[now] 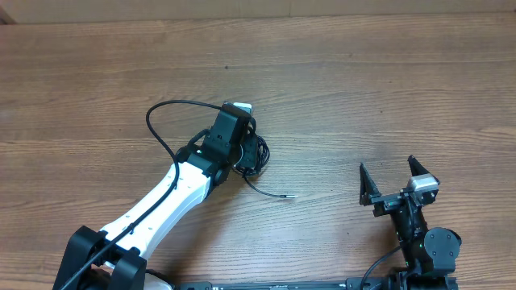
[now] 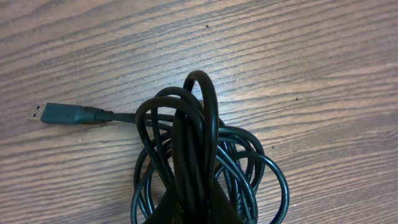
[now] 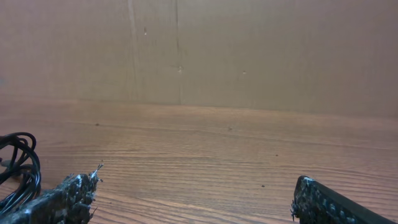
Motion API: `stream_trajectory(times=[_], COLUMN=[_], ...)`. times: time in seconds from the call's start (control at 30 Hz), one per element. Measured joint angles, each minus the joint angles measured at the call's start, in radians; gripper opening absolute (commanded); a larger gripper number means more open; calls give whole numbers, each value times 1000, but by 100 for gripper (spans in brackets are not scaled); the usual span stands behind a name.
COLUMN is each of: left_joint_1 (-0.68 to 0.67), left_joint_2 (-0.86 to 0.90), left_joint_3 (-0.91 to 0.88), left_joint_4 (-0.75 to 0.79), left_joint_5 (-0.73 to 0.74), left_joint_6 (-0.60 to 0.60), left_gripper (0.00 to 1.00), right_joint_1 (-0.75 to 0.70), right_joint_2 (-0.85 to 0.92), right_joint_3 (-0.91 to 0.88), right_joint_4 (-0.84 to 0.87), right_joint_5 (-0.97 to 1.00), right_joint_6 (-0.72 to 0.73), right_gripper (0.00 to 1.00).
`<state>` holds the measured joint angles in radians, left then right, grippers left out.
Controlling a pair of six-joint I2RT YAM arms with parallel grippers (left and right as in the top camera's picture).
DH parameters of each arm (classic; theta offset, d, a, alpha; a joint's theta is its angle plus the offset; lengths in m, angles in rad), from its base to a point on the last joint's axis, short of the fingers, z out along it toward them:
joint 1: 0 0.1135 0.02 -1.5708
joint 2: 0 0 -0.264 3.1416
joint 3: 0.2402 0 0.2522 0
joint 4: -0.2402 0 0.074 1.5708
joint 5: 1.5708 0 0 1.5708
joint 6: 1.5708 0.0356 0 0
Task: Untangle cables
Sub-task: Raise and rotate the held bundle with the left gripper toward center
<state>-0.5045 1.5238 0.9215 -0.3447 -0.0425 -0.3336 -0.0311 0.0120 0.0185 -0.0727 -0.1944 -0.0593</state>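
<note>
The cables (image 2: 205,155) lie as a small coiled black bundle on the wooden table, with a USB plug (image 2: 59,114) sticking out to the right. My left gripper (image 2: 196,214) is shut on several upright strands of the bundle at the bottom edge of the left wrist view. From overhead, the left gripper (image 1: 240,149) sits over the cables (image 1: 256,153), and one loose thin end (image 1: 278,194) trails toward the front. My right gripper (image 1: 393,179) stands open and holds nothing, well to the right. The right wrist view shows its fingers (image 3: 68,193) wide apart and the cables (image 3: 18,163) at the far left.
A thicker black cable (image 1: 165,117) belonging to the left arm arcs to the left of the bundle. A brown cardboard wall (image 3: 199,50) stands at the far end of the wooden table (image 1: 363,80).
</note>
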Motion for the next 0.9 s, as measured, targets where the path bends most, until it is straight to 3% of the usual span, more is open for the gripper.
stream_trajectory(times=[0.9], left_joint_1=[0], left_joint_2=[0], left_joint_3=[0], left_joint_4=[-29], left_joint_5=[13], left_joint_6=[-145], left_gripper=[4], right_joint_1=[0], right_joint_2=[0], right_joint_3=[0], right_joint_4=[0], right_joint_5=[0], right_joint_6=[0], right_gripper=[100])
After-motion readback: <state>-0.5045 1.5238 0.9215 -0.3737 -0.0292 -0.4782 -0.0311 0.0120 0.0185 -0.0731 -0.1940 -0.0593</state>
